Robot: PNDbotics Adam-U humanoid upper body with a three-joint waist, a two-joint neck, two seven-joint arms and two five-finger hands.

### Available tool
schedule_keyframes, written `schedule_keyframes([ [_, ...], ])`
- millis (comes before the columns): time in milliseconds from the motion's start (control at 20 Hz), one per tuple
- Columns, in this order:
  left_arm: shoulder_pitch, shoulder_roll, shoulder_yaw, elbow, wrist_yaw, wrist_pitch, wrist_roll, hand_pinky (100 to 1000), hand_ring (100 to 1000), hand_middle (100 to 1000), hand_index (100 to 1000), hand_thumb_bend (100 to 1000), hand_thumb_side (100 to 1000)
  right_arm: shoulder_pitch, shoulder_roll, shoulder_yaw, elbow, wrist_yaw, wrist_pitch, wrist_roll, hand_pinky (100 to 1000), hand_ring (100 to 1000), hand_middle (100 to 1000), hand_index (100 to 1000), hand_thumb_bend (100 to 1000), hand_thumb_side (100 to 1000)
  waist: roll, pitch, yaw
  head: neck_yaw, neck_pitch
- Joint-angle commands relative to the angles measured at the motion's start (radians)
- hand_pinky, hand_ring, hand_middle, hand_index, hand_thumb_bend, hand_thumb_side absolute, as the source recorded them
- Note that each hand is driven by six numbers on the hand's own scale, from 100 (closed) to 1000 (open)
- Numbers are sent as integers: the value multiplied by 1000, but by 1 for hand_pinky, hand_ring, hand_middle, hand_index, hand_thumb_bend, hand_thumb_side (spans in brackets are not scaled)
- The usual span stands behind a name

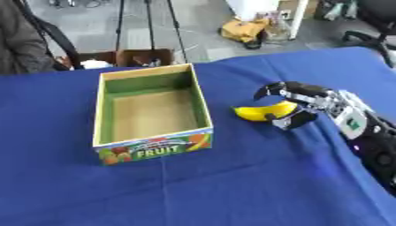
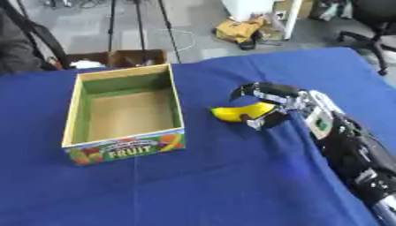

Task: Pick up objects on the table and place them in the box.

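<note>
the robot's right hand (image 1: 298, 103) holds fingers and thumb open around a yellow banana (image 1: 263, 111) lying on the blue table (image 1: 232, 185), just right of the open fruit box (image 1: 151, 110).

A blue cloth (image 1: 232, 185) covers the tabletop, creased in places. Beyond its far edge, at twelve o'clock, lies a grey floor (image 1: 201, 39). Thin black stand legs (image 1: 150, 24) cross it at eleven o'clock. A brown carton (image 1: 143, 57) sits just behind the tabletop edge, with something white (image 1: 94, 64) beside it. At one o'clock a yellow bag (image 1: 242, 30) lies on the floor near a white cabinet (image 1: 255, 8). A black chair (image 1: 375, 31) shows at two o'clock.
</note>
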Motion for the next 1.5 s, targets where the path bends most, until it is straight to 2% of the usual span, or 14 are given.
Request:
schedule_keyframes([
  [50, -9, 13, -1, -12, 2, -3, -2, 504, 704, 473, 567, 242, 1000, -9, -34, -17, 12, 36, -147, 127, 907, 891, 847, 881, 100, 312, -1, -16, 1, -2, -7],
  [600, -8, 14, -1, -12, 3, -5, -1, 504, 705, 475, 567, 242, 1000, -1, -42, -29, 60, 130, -142, 52, 911, 893, 848, 881, 100, 334, 0, -19, -2, 1, -9],
  [900, -7, 15, 0, -12, 4, -5, -1, 504, 705, 475, 567, 242, 1000, 3, -42, -26, 64, 148, -147, 32, 907, 881, 837, 869, 100, 301, 0, -21, -1, 1, -10],
  [1100, -7, 15, 0, -12, 4, -5, 0, 504, 705, 476, 567, 242, 1000, 7, -43, -25, 62, 150, -148, 26, 898, 851, 796, 822, 100, 245, 0, -21, -2, 2, -10],
  [1500, -8, 15, 1, -11, 5, -4, 0, 504, 705, 476, 567, 242, 1000, 12, -44, -25, 65, 156, -145, 25, 894, 834, 747, 721, 100, 240, -1, -21, -4, 3, -11],
])
